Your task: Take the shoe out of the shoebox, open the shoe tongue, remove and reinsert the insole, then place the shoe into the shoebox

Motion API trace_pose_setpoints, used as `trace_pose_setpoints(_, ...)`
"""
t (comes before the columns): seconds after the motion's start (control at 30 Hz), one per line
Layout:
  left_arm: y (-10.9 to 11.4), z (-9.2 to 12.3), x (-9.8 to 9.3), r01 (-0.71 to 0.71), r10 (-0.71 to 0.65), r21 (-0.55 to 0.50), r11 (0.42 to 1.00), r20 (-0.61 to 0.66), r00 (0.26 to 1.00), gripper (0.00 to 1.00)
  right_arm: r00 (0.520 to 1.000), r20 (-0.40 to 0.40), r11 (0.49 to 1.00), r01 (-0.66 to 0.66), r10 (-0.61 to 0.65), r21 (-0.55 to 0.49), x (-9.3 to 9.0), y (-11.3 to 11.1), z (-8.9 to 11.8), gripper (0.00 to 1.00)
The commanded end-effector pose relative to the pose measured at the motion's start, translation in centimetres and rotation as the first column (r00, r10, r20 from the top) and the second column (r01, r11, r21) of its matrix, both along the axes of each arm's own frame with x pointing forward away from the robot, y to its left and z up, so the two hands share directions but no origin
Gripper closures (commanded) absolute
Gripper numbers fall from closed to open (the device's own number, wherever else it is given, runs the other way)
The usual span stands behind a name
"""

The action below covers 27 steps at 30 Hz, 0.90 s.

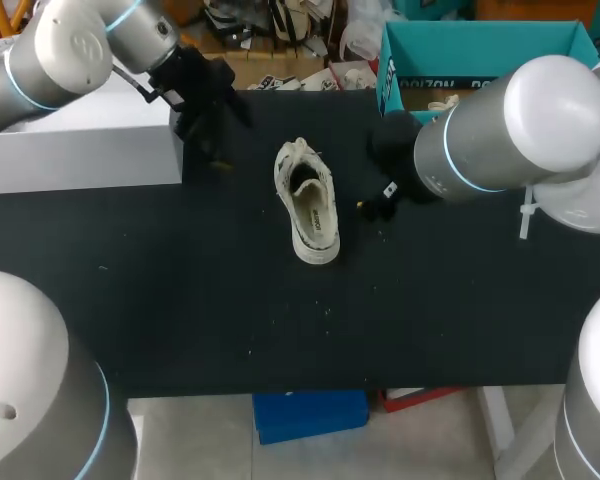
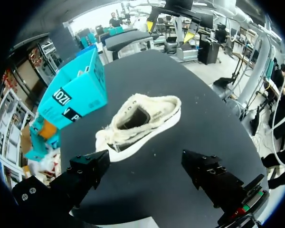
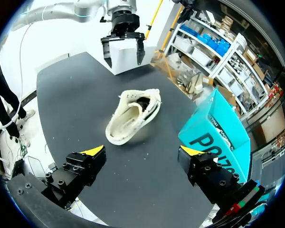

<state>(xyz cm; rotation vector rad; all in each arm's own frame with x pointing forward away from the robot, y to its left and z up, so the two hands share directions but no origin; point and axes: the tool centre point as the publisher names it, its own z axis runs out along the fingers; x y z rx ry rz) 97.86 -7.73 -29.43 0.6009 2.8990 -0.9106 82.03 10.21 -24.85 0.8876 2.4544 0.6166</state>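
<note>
- Shoe (image 1: 307, 200): stood sole-down on counter (image 1: 180, 300), centre frame, outside box (image 1: 480, 45) at upper right; presumably so placed for tongue access.
- Left fingers (image 2: 88, 171): spread wide, nothing held.
- Right fingers (image 3: 83, 166): spread wide, nothing held.

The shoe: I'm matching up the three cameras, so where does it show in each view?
Head view: the shoe lies mid-table, between the left gripper and the right gripper.
Left wrist view: the shoe lies on the table ahead of the open left gripper.
Right wrist view: the shoe lies ahead of the open right gripper, with the left gripper beyond it.
Shared landmark: the teal shoebox, seen in all three.
</note>
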Motion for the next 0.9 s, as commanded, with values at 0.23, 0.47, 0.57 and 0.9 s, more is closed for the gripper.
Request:
trace_pose_setpoints(0.23,4.6,1.9,-4.4,-0.21,0.208,0.048,0.977,0.049,0.977,0.0,1.0,0.001,1.0,0.0,0.0,0.001,0.0,0.1,-0.1,0.0)
trace_pose_setpoints(0.47,7.5,0.4,-5.0,-0.345,0.345,-0.02,0.939,-0.005,0.939,0.0,1.0,0.001,1.0,0.0,0.0,0.001,0.0,0.1,-0.1,0.0)
trace_pose_setpoints(0.57,8.3,0.5,-5.0,-0.376,0.376,-0.03,0.926,-0.003,0.926,0.0,1.0,0.001,1.0,0.0,0.0,0.001,0.0,0.1,-0.1,0.0)
trace_pose_setpoints(0.9,8.7,0.7,-5.3,-0.343,0.342,-0.024,0.939,-0.014,0.939,0.0,1.0,0.001,1.0,0.0,0.0,0.001,0.0,0.1,-0.1,0.0)
